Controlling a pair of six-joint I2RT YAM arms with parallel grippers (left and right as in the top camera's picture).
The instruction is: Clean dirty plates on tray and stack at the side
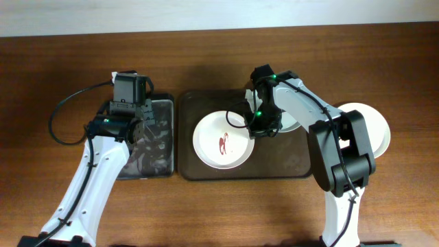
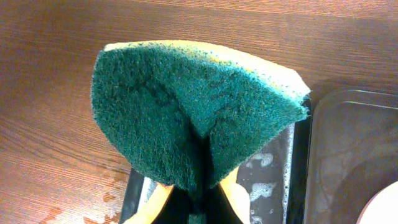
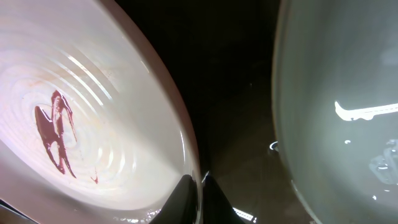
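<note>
The dark brown tray (image 1: 288, 159) lies mid-table. A white plate with a red sauce squiggle (image 1: 221, 140) sits on its left half. My right gripper (image 1: 255, 127) is shut on this plate's right rim. In the right wrist view the fingers (image 3: 199, 190) pinch the rim of the plate (image 3: 81, 124). A second white plate (image 1: 291, 123) lies on the tray under my right arm and shows plain in the right wrist view (image 3: 336, 93). A third white plate (image 1: 378, 130) lies on the table right of the tray. My left gripper (image 1: 140, 127) is shut on a green-and-yellow sponge (image 2: 193, 106).
A smaller black tray (image 1: 161, 163) with a wet, soapy bottom (image 2: 273, 180) stands left of the brown tray, under my left gripper. Water drops mark the wooden table (image 2: 56, 93) beside it. A black cable (image 1: 65, 113) loops at the left.
</note>
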